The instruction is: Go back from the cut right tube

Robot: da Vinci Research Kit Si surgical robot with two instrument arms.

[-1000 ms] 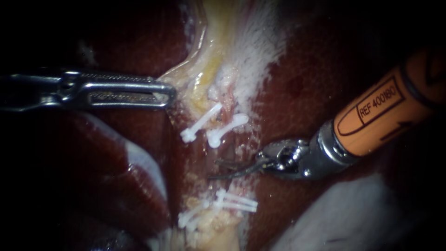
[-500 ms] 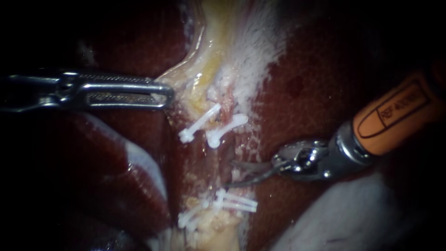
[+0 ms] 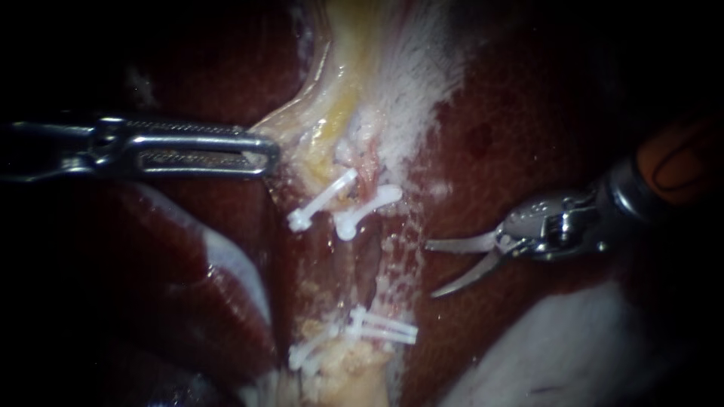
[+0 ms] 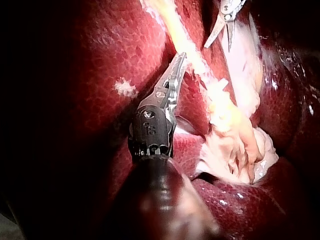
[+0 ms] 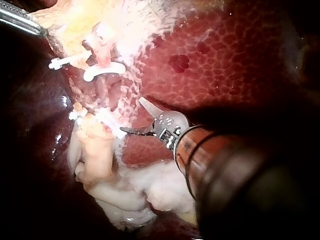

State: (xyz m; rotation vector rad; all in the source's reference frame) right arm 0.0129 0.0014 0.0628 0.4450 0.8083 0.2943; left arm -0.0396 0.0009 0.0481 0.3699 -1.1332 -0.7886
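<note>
Two pale tubes run down the middle, each crossed by white clips above [image 3: 324, 197] and below [image 3: 381, 325]. The right tube [image 3: 369, 256] shows a dark gap between its clips. My right instrument [image 3: 431, 270], with curved blades, stands open over the liver [image 3: 498, 151], to the right of that gap and touching nothing. In the right wrist view its blades [image 5: 131, 115] stand beside the lower clips. My left instrument [image 3: 260, 154] is shut on the edge of the yellowish gallbladder tissue [image 3: 332, 113]. The left wrist view shows its jaws [image 4: 176, 70] on that pale strand.
A white gauze-like patch [image 3: 566, 354] lies at the lower right, under the right instrument's shaft. Frothy white tissue [image 3: 411, 90] spreads above the upper clips. A fold of liver [image 3: 188, 286] rises at the lower left. Pale lumpy tissue [image 5: 100, 150] sits below the lower clips.
My right instrument has drawn back to the right, away from the gap in the right tube, and its blades have spread wider. The left instrument has kept its hold.
</note>
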